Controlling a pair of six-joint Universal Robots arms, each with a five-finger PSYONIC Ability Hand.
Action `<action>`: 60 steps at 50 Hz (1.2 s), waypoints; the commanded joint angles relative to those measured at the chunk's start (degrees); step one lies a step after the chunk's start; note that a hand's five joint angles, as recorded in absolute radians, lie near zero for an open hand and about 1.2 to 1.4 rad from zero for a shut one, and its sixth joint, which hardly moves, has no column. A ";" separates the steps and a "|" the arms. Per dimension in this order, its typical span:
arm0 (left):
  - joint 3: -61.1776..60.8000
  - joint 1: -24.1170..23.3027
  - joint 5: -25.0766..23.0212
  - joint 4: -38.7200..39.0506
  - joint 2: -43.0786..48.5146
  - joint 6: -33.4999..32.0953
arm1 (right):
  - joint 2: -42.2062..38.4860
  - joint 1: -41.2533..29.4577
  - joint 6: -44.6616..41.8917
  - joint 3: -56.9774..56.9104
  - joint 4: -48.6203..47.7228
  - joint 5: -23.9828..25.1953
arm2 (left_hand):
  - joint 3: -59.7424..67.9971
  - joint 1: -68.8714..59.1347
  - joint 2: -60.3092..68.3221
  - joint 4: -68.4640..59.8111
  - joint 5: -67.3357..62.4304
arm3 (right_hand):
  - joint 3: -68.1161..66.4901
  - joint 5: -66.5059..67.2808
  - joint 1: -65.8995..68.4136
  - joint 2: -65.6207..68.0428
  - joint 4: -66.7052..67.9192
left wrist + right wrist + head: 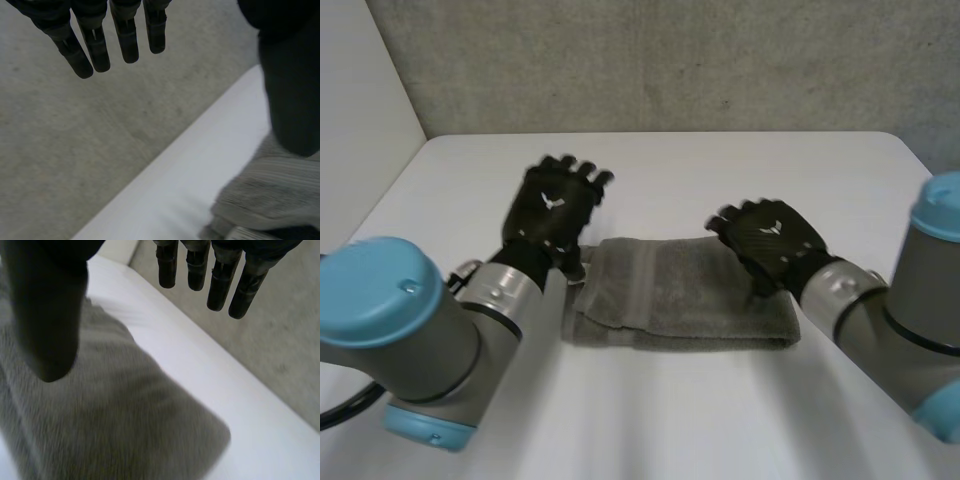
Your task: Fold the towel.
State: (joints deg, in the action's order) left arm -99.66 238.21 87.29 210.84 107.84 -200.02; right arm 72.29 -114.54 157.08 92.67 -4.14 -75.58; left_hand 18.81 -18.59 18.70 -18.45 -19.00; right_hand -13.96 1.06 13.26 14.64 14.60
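Grey towel (680, 292) lies folded beside the left hand (552, 210) and right hand (770, 236), both straight-fingered and empty.

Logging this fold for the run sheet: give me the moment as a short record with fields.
Surface: white table
Towel: grey terry towel, lying flat in a folded band, layered edges showing at its left end
Left hand: black left hand at the towel's left end, fingers straight, holding nothing
Right hand: black right hand over the towel's right end, fingers straight, holding nothing
Contact with towel: cannot tell for the left hand, none for the right hand
Fold state: at least one fold done
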 commanded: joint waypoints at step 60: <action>-4.05 6.74 0.43 -1.92 -10.46 6.57 | -14.81 -22.75 -15.23 -6.10 -2.89 5.53 | -4.55 4.33 -4.45 4.20 14.74 | -62.44 65.33 63.13 61.76 61.80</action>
State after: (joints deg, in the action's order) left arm -103.63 245.29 87.78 208.91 97.33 -193.52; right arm 57.55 -138.07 140.87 84.87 -9.33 -71.14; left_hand 17.85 -18.27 18.10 -18.33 -16.93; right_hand -76.82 66.41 75.24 73.84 76.73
